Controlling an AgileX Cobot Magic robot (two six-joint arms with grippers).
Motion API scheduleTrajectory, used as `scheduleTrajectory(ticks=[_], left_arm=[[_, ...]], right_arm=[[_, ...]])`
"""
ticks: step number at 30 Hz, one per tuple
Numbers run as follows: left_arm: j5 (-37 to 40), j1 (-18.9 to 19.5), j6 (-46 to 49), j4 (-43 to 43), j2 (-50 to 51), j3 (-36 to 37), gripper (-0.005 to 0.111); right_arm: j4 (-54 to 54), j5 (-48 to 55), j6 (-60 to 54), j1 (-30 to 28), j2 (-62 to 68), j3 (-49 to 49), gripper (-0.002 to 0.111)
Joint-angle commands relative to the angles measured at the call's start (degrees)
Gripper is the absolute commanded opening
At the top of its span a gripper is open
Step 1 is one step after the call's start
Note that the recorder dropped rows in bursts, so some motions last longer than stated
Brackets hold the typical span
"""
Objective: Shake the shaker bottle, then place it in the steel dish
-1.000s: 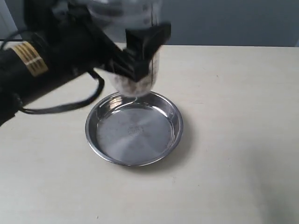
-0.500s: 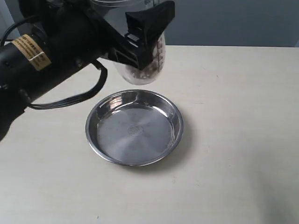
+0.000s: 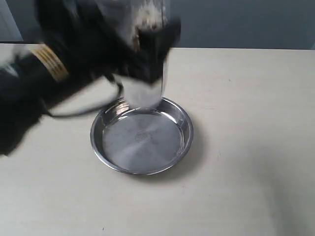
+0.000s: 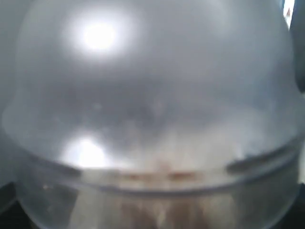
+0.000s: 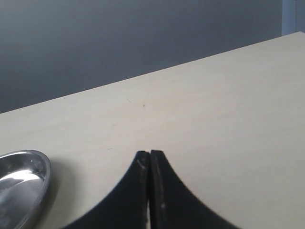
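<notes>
Clamping the frosted plastic shaker bottle (image 3: 143,93) of brown-white grains (image 3: 147,19), the left tool (image 3: 150,49) hovers over the round steel dish (image 3: 142,145). Right tool (image 5: 150,155): jaws together.

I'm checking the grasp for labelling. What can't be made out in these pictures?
Left tool: exterior view, motion blur smears its fingers.
Shaker bottle: top cut off by the exterior view's upper edge; left wrist view too close, marks unreadable.
Steel dish: part of far rim hidden behind the bottle; right wrist view's edge crops it.

L claw (image 3: 153,49) grips blurred shaker bottle (image 3: 145,92) over far rim of steel dish (image 3: 186,132).
</notes>
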State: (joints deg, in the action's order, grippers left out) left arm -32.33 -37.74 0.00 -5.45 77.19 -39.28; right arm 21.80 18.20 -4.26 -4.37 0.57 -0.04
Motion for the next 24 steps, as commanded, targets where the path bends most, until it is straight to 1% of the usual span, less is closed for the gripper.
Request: scheduleTrajectory(ticks=[1,3,6,8,10,12,15,17,18,20,24], left_arm=[[-1.7,-0.1,-1.4,-1.5,9.3,6.7,0.000],[-3.4,-0.1,-2.6,2.2,5.0,5.0,0.000],[-4.6,-0.1,-2.5,3.0,-3.4,0.8,0.000],[-4.5,-0.1,-2.4,2.4,-5.3,-0.1,0.000],[-2.6,0.2,-1.9,2.1,-2.5,1.2,0.000],[-2.5,0.5,-2.0,0.4,2.0,3.0,0.000],[-6.2,0.5,-3.1,0.1,8.5,4.5,0.000],[-9.4,0.4,-5.7,2.2,11.7,4.5,0.000],[-12.7,0.4,-6.2,4.4,14.2,4.5,0.000],[-16.4,0.4,-6.2,5.4,16.7,4.5,0.000],[-18.2,0.4,-6.2,5.4,18.1,4.5,0.000]], right_arm=[[-0.1,-0.6,-0.2,-0.2,-0.3,0.0,-0.001],[-0.1,-0.6,-0.2,-0.2,-0.3,0.0,-0.001],[-0.1,-0.6,-0.2,-0.2,-0.3,0.0,-0.001],[-0.1,-0.6,-0.2,-0.2,-0.3,0.0,-0.001],[-0.1,-0.6,-0.2,-0.2,-0.3,0.0,-0.001],[-0.1,-0.6,-0.2,-0.2,-0.3,0.0,-0.001],[-0.1,-0.6,-0.2,-0.2,-0.3,0.0,-0.001],[-0.1,-0.6,-0.2,-0.2,-0.3,0.0,-0.001],[-0.1,-0.6,-0.2,-0.2,-0.3,0.0,-0.001],[-0.1,-0.6,-0.2,-0.2,-0.3,0.0,-0.001],[-0.1,-0.6,-0.2,-0.2,-0.3,0.0,-0.001]])
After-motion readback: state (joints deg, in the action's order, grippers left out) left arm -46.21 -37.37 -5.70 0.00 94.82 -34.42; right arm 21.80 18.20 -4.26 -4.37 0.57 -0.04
